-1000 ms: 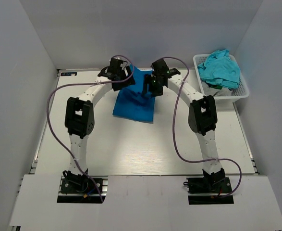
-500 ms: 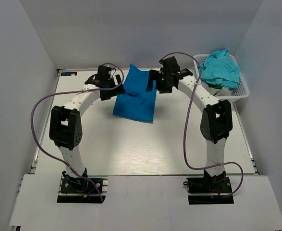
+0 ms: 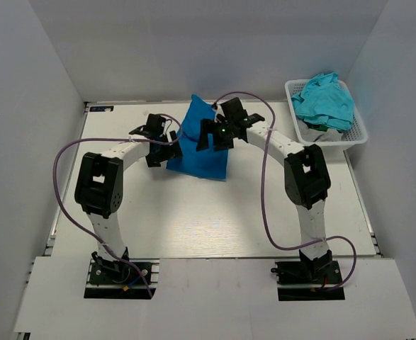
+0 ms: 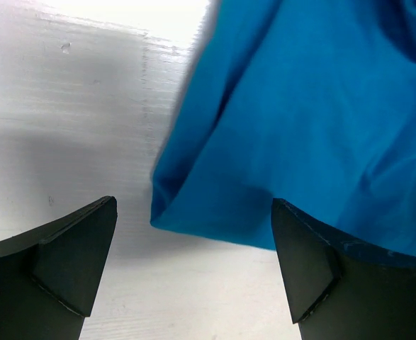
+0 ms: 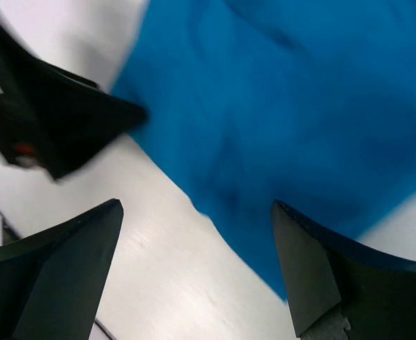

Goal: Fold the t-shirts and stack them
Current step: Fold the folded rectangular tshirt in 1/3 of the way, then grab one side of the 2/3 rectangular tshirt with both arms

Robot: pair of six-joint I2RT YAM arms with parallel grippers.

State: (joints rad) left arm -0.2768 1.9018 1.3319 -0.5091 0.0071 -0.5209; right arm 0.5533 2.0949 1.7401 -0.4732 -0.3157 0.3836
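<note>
Top external: arms just swung back in on the blue shirt (image 3: 202, 159), left gripper (image 3: 159, 144) beside its edge, right gripper (image 3: 212, 134) over it, both spread wide, empty. Next fold, probably; wrist views are blurry, so contact's unclear.

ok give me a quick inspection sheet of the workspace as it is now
surface: white table, bare in the near half
job's things: blue t-shirt lies folded on the far middle of the table; teal t-shirts are bunched up in the basket
clutter: white lattice basket at the far right corner; nothing else seen
grippers: left gripper open at the blue t-shirt's left near corner; right gripper open above the blue t-shirt, holding nothing
cables: one purple cable loops off the left arm, a second one off the right arm
surroundings: plain pale walls on three sides
</note>
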